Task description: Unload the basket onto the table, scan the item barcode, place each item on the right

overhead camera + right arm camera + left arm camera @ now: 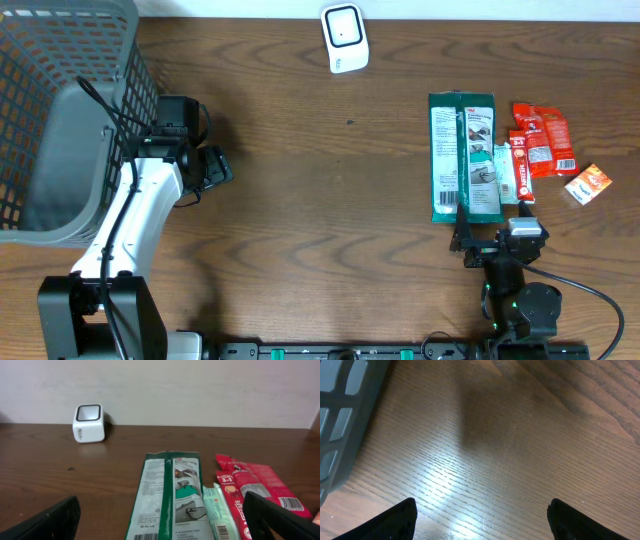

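At the right side of the wooden table (330,200), the overhead view shows a flat green packet (463,158) lying lengthwise. A slim mint-green pouch (497,170) lies against its right edge, then glossy red sachets (543,140), and a small orange packet (587,184) sits apart at the far right. The right gripper (162,517) stands just short of the green packet's near end, jaws spread fully and holding nothing. Its wrist view shows more closely the packet's crinkled film, printed panels and glove picture, a barcode (145,536) at its near left corner, and the boxy shape and dark top window of the white scanner (89,423), which stands upright against the pale wall. From above, the scanner appears as a rounded white rectangle with a dark-framed window, at the table's far edge, well apart from the packets. The left gripper (482,520) hovers beside a grey plastic lattice basket (130,60) on the table's left, jaws wide and empty. Its wrist view shows only bare wood grain with a bright glare patch, plus a corner of the basket wall.
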